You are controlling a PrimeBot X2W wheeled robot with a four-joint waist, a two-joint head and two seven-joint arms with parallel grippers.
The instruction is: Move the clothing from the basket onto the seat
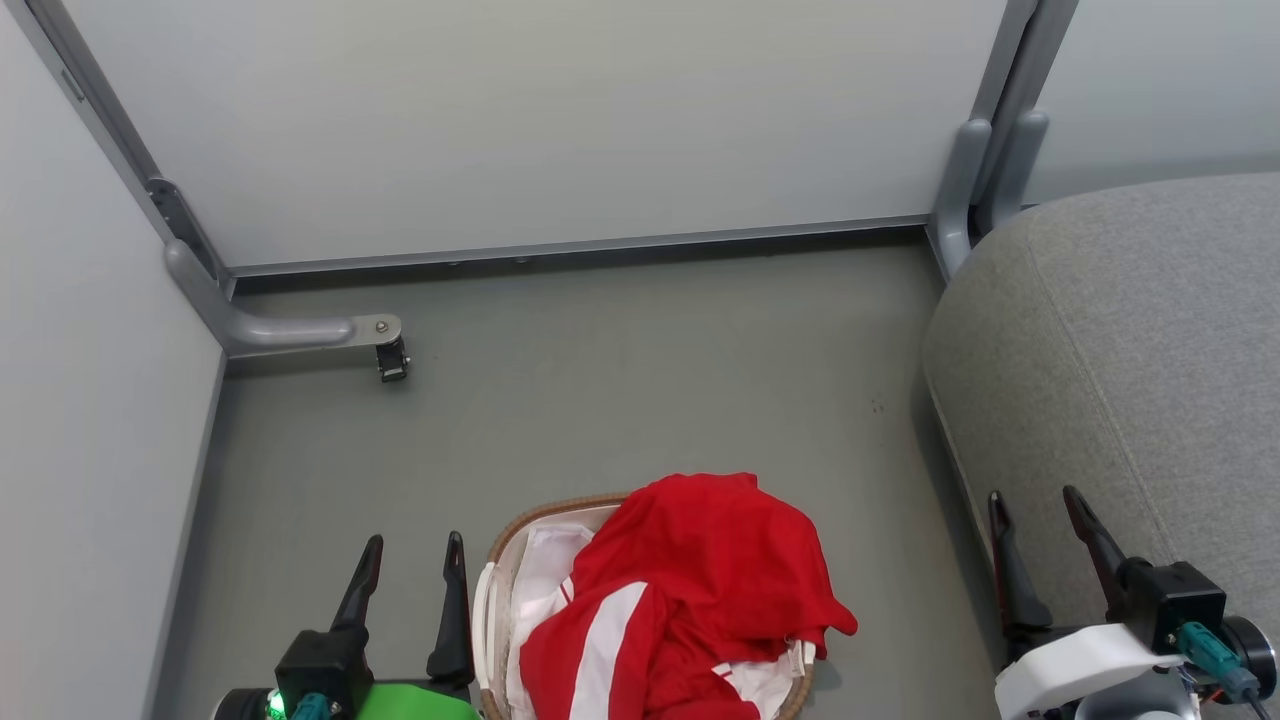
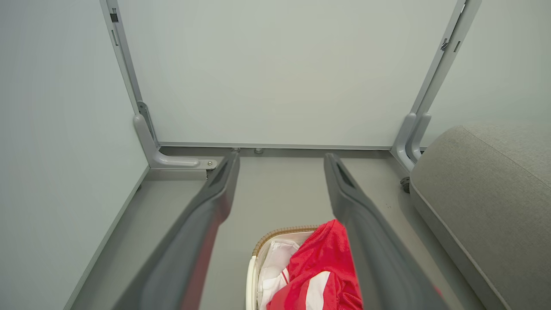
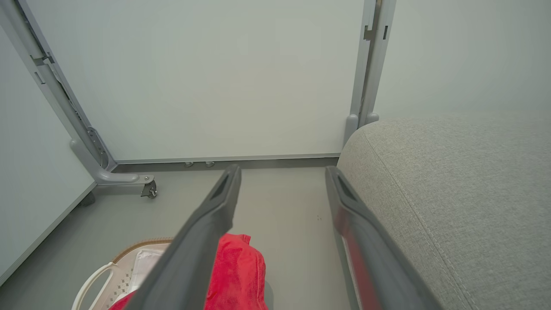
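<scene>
Left pincer (image 1: pixel 414 542) and right pincer (image 1: pixel 1033 496), at the lower corners of the head view, both stand wide apart and hold nothing. Between them the basket (image 1: pixel 545 510) rests on a matt grey-green floor (image 1: pixel 620 380). The clothing (image 1: pixel 700 570), red with a broad white stripe, is heaped in the basket and spills over its right rim, with the white liner (image 1: pixel 548 575) exposed at the left. The left pincer is just beside the basket's left side; the right pincer overlaps the near edge of the seat (image 1: pixel 1130 370), which occupies the right of the room. Pale partition panels (image 1: pixel 540 120) in grey frames close off the floor at the left and back. A support foot (image 1: pixel 290 330) with a caster (image 1: pixel 392 362) projects from the left corner.

Left wrist view: the left pincer (image 2: pixel 283 158) above the basket, and a small wheel (image 2: pixel 404 184) at the base of the right-hand post.

Right wrist view: the right pincer (image 3: pixel 283 171), the basket's perforated wall (image 3: pixel 122 282) and the seat's stitched seam (image 3: pixel 413 211).
</scene>
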